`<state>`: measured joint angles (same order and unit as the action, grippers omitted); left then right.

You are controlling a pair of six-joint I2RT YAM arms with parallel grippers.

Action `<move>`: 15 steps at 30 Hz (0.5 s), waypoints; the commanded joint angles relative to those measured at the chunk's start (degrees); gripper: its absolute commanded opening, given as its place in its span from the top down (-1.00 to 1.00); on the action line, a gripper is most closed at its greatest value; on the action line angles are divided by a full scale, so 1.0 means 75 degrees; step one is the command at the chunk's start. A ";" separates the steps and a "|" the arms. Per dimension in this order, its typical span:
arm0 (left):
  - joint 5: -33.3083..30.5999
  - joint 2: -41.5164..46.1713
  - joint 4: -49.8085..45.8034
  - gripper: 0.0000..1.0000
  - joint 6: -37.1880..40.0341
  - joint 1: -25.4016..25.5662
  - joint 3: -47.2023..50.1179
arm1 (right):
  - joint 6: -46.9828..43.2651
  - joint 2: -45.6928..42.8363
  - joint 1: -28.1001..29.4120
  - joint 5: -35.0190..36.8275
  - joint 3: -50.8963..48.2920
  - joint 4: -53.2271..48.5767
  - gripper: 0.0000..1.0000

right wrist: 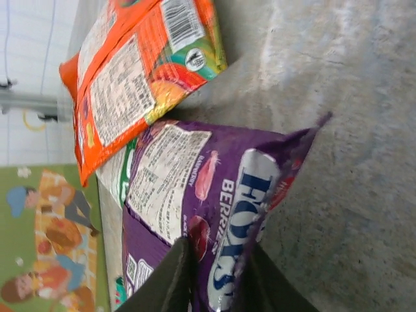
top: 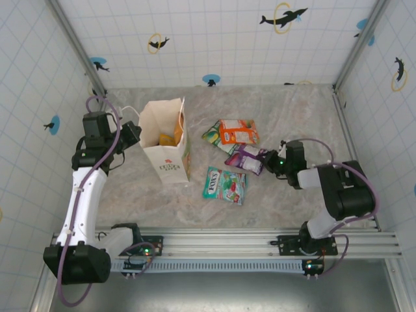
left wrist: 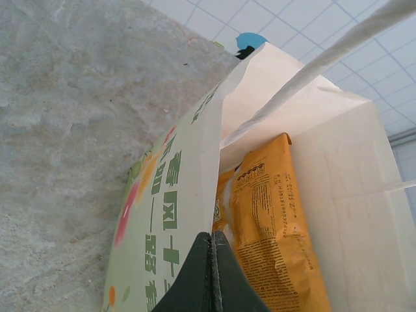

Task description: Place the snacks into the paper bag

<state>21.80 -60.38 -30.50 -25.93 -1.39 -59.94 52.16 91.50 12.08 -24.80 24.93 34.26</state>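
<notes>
left gripper (left wrist: 211, 273) shut on paper bag (left wrist: 338, 169) rim to steady it nr table's (top: 292, 195) left edge, right gripper (right wrist: 218, 279) pinches purple pkt (right wrist: 195, 188)

Bright, even light; soft shadows; faint sheen on the snacks (right wrist: 195, 182).

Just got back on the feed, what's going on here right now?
The left end effector is shut on the rim of the bag, which stands upright and open with a yellow-orange packet already inside. The right end effector is pinching the purple packet on the table. The orange packet, green packet and teal packet lie loose nearby.
</notes>
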 commanded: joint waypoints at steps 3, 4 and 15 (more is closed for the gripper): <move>0.0115 0.0047 0.0293 1.00 0.0042 0.0018 0.0101 | 0.0026 -0.0820 0.0075 0.0633 -0.0162 0.0086 0.84; 0.0121 0.0058 0.0301 1.00 0.0047 0.0029 0.0114 | 0.0018 -0.1000 0.0093 0.0741 -0.0181 0.0018 0.88; 0.0233 0.0094 0.0363 1.00 0.0045 0.0018 0.0051 | 0.0063 -0.3753 0.1004 0.3104 -0.0052 -0.1248 1.00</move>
<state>22.17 -60.38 -29.89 -25.93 -1.39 -59.66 52.88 68.14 17.69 -10.00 23.53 26.76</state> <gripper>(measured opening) 0.044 0.056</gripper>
